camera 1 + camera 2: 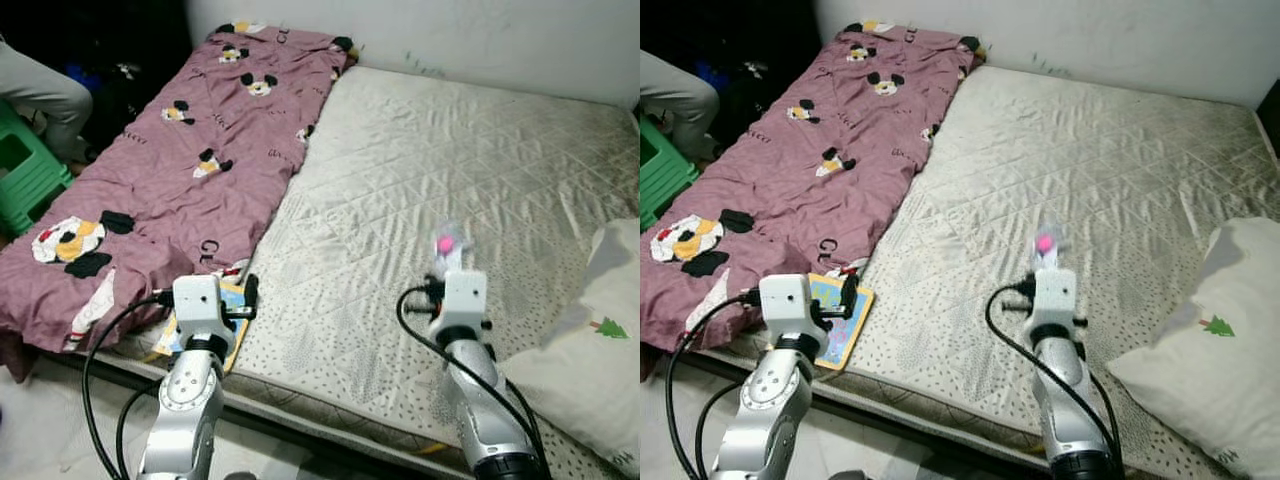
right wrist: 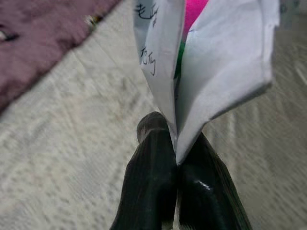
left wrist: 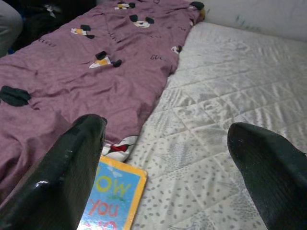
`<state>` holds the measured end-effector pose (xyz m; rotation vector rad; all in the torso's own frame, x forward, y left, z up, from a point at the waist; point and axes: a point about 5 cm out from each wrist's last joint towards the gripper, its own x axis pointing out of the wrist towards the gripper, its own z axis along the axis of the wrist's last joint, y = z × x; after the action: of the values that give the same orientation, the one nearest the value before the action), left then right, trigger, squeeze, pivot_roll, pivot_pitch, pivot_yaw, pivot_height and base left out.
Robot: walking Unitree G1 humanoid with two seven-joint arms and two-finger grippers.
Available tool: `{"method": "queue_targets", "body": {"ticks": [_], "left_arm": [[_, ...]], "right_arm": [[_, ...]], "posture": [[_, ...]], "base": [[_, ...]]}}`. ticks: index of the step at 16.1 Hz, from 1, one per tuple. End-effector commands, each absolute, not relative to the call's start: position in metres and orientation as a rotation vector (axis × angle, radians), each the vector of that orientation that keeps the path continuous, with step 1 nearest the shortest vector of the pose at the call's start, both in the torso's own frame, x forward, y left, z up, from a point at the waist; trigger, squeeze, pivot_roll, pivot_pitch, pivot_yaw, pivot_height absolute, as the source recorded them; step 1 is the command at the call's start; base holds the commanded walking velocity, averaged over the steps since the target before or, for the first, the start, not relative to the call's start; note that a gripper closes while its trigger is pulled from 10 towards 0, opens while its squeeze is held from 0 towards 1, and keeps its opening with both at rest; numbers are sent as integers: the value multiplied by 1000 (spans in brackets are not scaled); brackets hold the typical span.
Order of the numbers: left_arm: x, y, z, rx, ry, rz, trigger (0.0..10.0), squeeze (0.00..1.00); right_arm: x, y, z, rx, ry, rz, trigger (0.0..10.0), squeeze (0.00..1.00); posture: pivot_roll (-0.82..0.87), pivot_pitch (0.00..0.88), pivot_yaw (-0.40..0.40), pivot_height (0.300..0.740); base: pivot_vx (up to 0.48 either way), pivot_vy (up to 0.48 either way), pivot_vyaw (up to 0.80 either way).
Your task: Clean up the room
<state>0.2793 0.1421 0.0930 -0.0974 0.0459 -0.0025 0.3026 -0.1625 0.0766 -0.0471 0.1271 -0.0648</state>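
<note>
While the right gripper point(image 2: 176, 163) pinches a folded paper point(image 2: 225, 62) above the mattress point(image 1: 480, 180), light and floppy, the left gripper point(image 3: 168, 163) gapes empty over the stiff book point(image 3: 112, 201) at the mattress's near edge; take its free edge.

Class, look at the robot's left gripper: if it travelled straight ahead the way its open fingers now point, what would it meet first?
Probably the quilted mattress, beside the edge of the purple blanket. The left gripper aims over the book's corner, though depth is unclear.
</note>
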Motion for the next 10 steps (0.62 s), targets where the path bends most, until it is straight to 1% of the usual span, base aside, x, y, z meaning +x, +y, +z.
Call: {"method": "queue_targets", "body": {"ticks": [1, 2, 3, 5, 8, 9, 10], "left_arm": [[279, 142, 89, -111, 70, -5, 10000, 0], [279, 141, 89, -115, 72, -13, 10000, 0], [279, 140, 89, -117, 73, -16, 10000, 0], [280, 139, 90, -119, 70, -20, 10000, 0], [281, 139, 91, -121, 66, -22, 10000, 0], [281, 139, 91, -121, 64, -21, 10000, 0], [281, 140, 92, -120, 65, -18, 10000, 0]], "right_arm": [[302, -171, 76, -51, 134, -110, 10000, 0], [302, -174, 78, -72, 130, -133, 10000, 0], [302, -172, 78, -172, 117, -119, 10000, 0], [301, -162, 80, -110, 108, -62, 10000, 0], [302, -160, 80, -154, 105, -59, 10000, 0], [303, -161, 77, -128, 142, -73, 10000, 0], [303, -159, 82, -95, 107, -47, 10000, 0]], "posture": [[-42, 149, 31, 740], [-43, 150, 31, 740], [-45, 152, 29, 740], [-43, 158, 20, 740], [-43, 158, 18, 740], [-39, 164, 13, 740], [-33, 177, 9, 740]], "base": [[0, 0, 0], [0, 0, 0], [0, 0, 0], [0, 0, 0], [0, 0, 0], [0, 0, 0], [0, 0, 0]]}}
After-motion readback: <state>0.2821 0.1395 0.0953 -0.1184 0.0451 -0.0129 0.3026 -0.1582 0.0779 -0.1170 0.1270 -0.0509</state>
